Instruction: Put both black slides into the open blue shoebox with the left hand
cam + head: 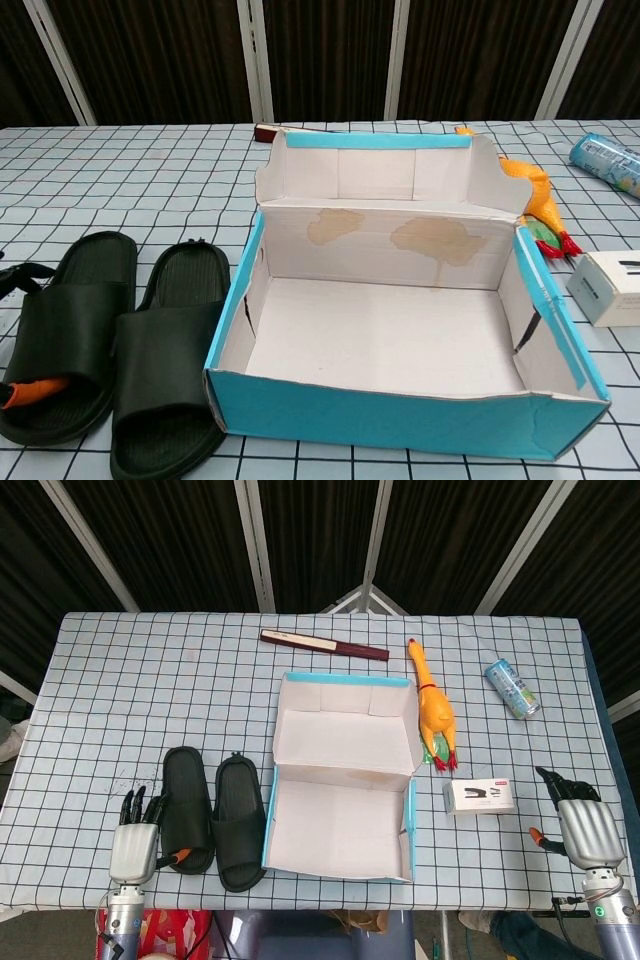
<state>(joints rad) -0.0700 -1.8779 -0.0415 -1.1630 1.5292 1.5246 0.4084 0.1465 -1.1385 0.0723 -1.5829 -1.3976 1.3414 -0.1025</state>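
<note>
Black foam-like slides (213, 818) lie side by side, left of box (345, 780) — likely light, flexible; grab by strap. Left hand (134, 842) beside outer slide, fingers spread, empty. Right hand (585, 826) idle — fingers unclear.

two black slides (213, 819), one blue shoebox (343, 780), one rubber chicken (433, 709), one can (512, 688), one stapler box (480, 796), one folded fan (324, 645)

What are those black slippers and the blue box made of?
The black slides look like soft moulded foam or rubber: matte, one-piece, ridged footbeds. The blue shoebox looks like cardboard: blue glossy outside, plain whitish inside with brown stains and bent flaps.
</note>
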